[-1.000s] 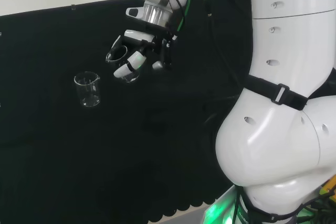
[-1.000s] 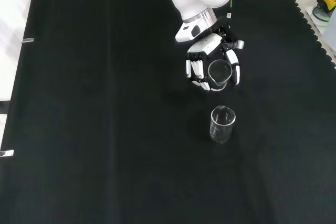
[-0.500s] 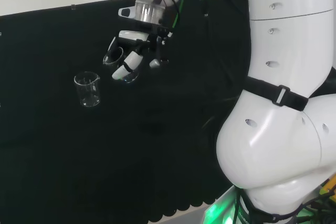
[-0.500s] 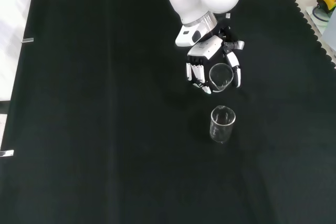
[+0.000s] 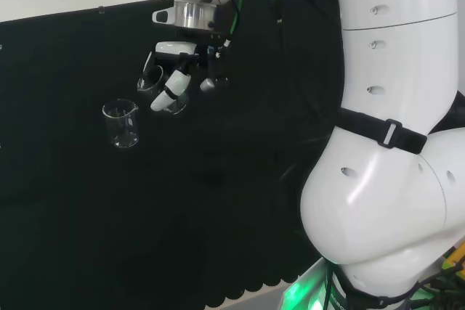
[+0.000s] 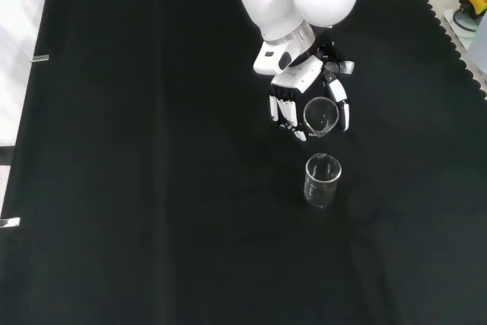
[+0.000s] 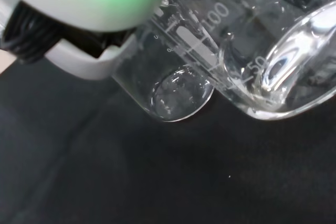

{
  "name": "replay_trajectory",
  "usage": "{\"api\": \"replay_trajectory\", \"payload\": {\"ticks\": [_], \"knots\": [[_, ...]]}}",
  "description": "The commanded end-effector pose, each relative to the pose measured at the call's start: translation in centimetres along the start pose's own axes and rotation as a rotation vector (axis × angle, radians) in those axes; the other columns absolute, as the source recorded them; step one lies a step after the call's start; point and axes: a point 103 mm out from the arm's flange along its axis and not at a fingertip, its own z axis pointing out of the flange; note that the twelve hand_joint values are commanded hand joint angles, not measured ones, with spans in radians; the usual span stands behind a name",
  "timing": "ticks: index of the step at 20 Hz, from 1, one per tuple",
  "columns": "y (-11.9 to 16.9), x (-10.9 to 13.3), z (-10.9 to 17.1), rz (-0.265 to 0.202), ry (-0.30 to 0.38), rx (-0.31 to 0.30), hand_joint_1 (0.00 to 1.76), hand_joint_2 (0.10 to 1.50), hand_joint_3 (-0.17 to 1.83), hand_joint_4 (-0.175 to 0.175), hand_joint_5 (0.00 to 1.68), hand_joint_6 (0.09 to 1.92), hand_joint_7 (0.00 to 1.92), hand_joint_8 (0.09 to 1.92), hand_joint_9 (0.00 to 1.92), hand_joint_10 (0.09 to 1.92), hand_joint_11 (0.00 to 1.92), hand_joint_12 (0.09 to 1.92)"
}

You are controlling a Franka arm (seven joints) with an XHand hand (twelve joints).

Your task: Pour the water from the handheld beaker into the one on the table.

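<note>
In the head view I see the hand (image 5: 176,76) up above the cloth (image 5: 87,201) with its fingers curled round the handheld beaker (image 5: 154,85), which is tipped with its mouth toward the view's left, where the beaker on the table (image 5: 121,123) stands upright just beside and below it. From here I judge the rim is not yet over the target's mouth, so I would bring the lip over that opening before tipping further. In the front view the hand (image 6: 293,97) comes in from the top, fingers on one side and thumb on the other side of the handheld beaker (image 6: 320,115), and the beaker on the table (image 6: 323,180) sits directly below it in the picture, near but apart; I would keep the two lined up and tilt slowly so the stream falls inside. In the wrist view the handheld beaker (image 7: 262,51) looms close and slanted, with the beaker on the table (image 7: 176,90) past it; I cannot tell how much water is in it.
</note>
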Motion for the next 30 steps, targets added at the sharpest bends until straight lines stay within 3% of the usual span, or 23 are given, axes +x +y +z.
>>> {"api": "replay_trajectory", "payload": {"ticks": [1,12,30], "knots": [[0.2,0.3,-0.4,0.013,-0.029,0.022,1.33,0.61,0.63,-0.175,1.46,0.26,1.56,0.13,1.65,0.09,0.99,0.92],[0.7,0.7,-0.6,0.046,-0.112,0.072,1.33,0.60,0.65,-0.175,1.47,0.26,1.57,0.12,1.66,0.09,1.03,0.91],[1.6,2.6,-0.8,0.050,-0.187,0.132,1.33,0.59,0.66,-0.175,1.47,0.25,1.58,0.11,1.67,0.09,1.05,0.90]]}}
